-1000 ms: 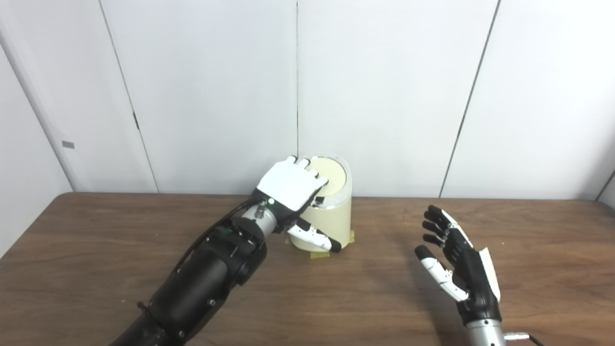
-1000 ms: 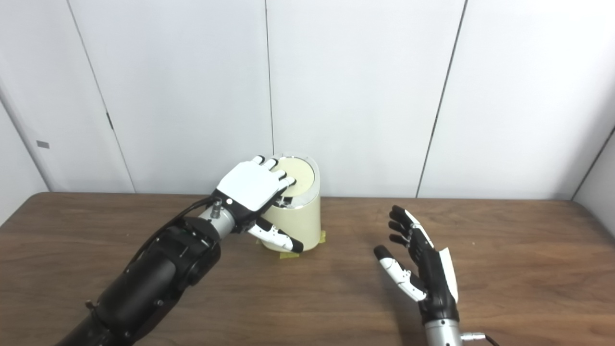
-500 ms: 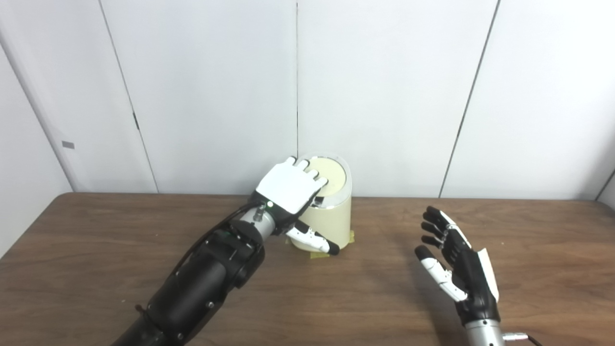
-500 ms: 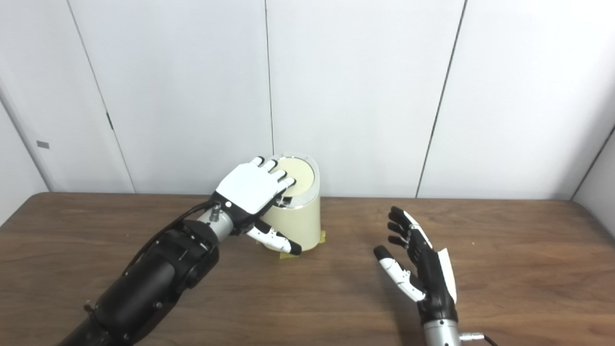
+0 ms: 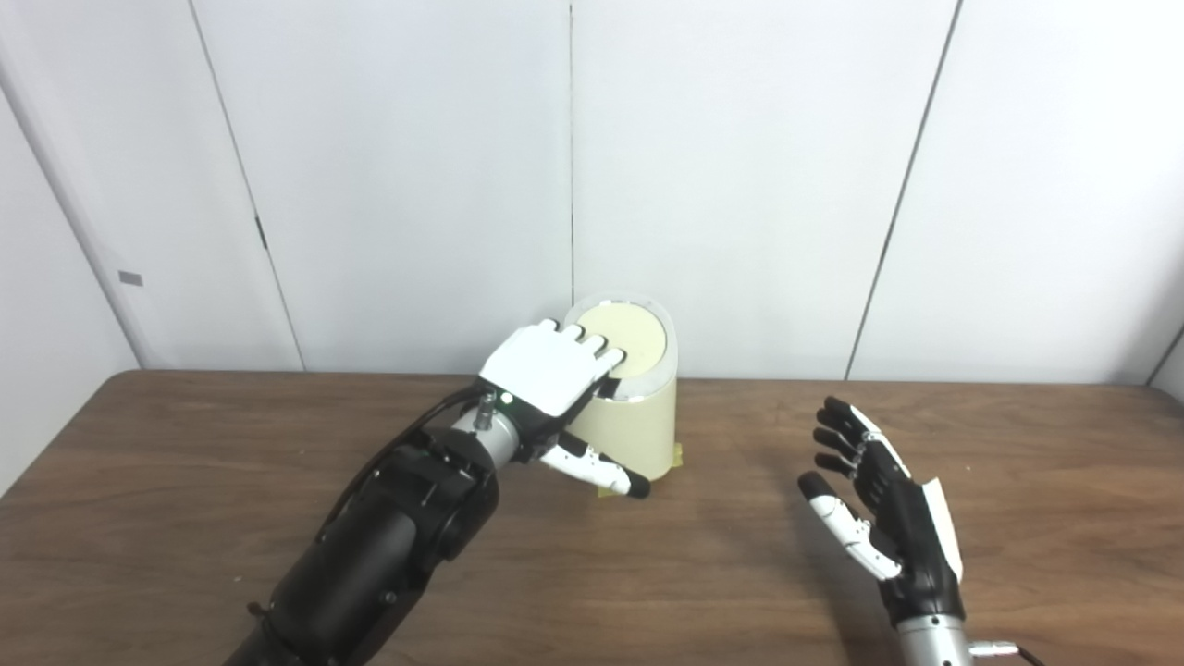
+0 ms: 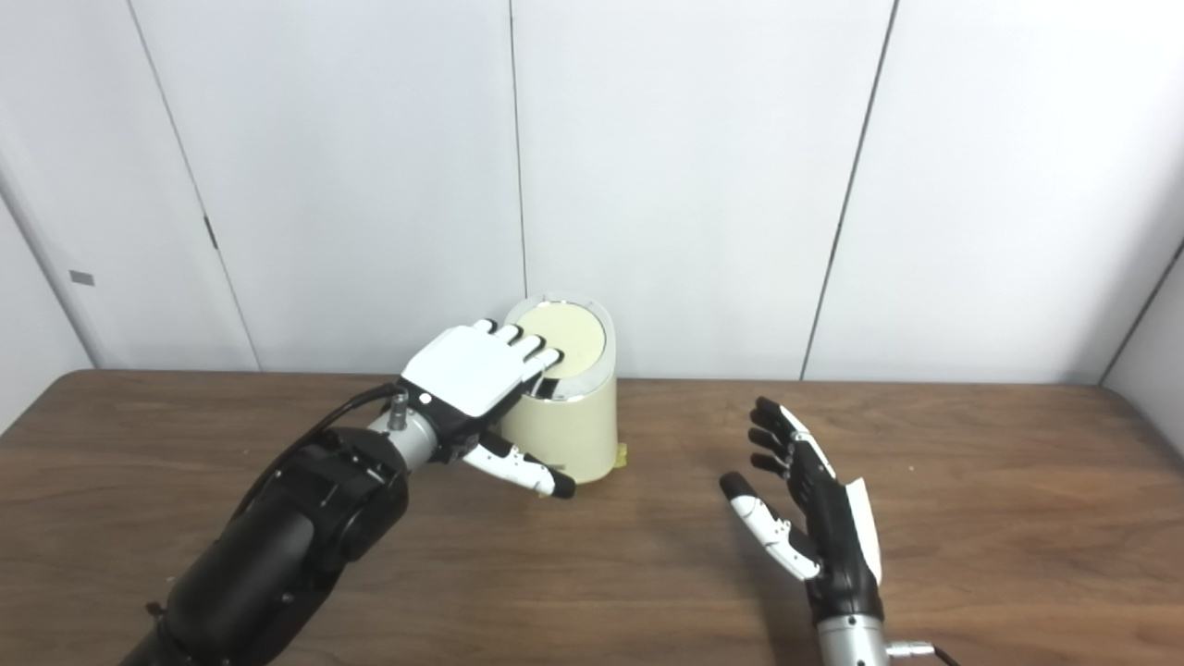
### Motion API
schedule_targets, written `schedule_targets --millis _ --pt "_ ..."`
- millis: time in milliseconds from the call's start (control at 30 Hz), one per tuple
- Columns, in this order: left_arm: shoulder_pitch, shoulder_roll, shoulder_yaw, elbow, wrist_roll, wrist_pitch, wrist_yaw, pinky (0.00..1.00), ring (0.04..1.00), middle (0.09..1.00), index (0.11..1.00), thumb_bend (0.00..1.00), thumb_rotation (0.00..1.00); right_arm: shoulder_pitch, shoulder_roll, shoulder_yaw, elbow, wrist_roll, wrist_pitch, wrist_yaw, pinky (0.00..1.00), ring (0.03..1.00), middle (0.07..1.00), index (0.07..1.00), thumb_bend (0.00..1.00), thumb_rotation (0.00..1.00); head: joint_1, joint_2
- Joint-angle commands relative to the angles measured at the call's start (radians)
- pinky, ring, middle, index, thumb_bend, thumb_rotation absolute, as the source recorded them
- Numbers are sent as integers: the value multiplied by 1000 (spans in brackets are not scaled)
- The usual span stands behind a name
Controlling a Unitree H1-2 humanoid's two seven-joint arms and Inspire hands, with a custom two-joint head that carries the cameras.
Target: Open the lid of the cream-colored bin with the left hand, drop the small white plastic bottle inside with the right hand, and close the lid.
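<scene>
The cream-colored cylindrical plastic bin (image 5: pixel 627 407) is standing at the far middle of the brown wooden table (image 5: pixel 185 481), its round lid (image 5: pixel 622 339) lying flat and shut. The left hand (image 5: pixel 548 368) is hovering at the lid's near-left edge, fingers together and extended, thumb sticking out low before the bin wall. The right hand (image 5: pixel 879 504) is waiting well right, fingers spread, holding nothing. No small white bottle is showing. A sideways drag could tip the bin.
</scene>
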Motion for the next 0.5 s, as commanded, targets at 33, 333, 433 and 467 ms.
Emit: schedule_targets --millis 33,333,433,467 --pt "-29 -1 19 -37 22 12 -9 1000 1000 997 979 933 1000 8 7 4 9 1 -37 -5 745 820 851 846 437 559 -1 2" --pt "-41 -37 81 -78 113 48 32 1000 1000 1000 1000 857 1000 10 4 7 8 -8 -30 -6 738 817 847 842 444 579 -3 -2" --pt "-44 -44 114 -92 106 59 28 1000 1000 1000 1000 823 1000 13 4 7 2 -9 -25 -6 741 816 846 842 444 582 -2 -1" --pt "-45 -45 122 -96 104 60 23 1000 1000 1000 1000 816 1000 13 4 7 1 -11 -24 -6 739 815 846 842 442 583 -2 -1"
